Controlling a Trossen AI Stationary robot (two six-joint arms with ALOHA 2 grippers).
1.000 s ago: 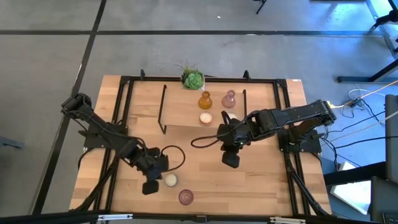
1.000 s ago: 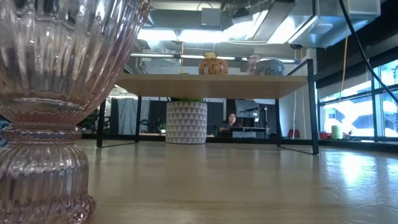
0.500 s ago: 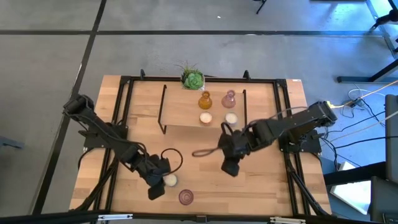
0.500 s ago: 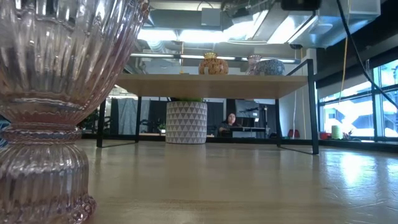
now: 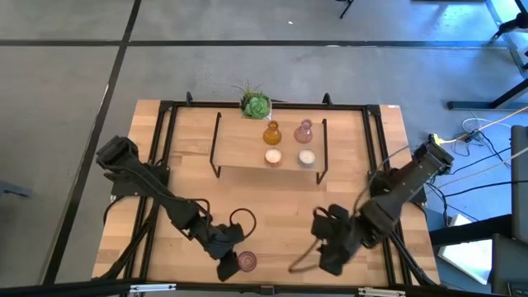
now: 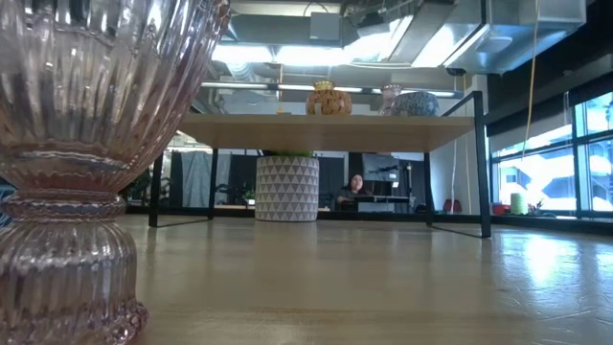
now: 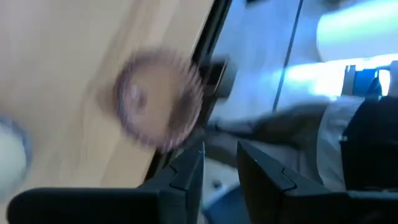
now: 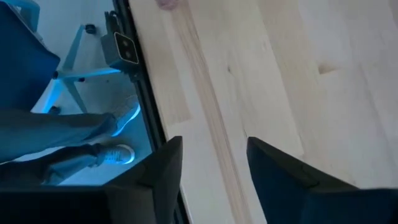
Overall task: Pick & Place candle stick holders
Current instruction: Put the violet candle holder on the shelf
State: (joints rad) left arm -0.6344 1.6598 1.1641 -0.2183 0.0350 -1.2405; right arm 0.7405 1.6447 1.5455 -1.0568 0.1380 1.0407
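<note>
Our left hand [image 5: 228, 266], slightly open, sits beside pink holder [image 5: 247, 261]; right hand [image 5: 329, 262] open, empty, over tabletop [image 5: 280, 210].

Green spiky potted plant [image 5: 256, 103] set at table's far edge, near middle. Low wooden shelf [image 5: 247, 155] on black metal legs placed on far half of table [image 5: 355, 198]. Person [image 6: 357, 186] seen seated in room beyond far edge.
</note>
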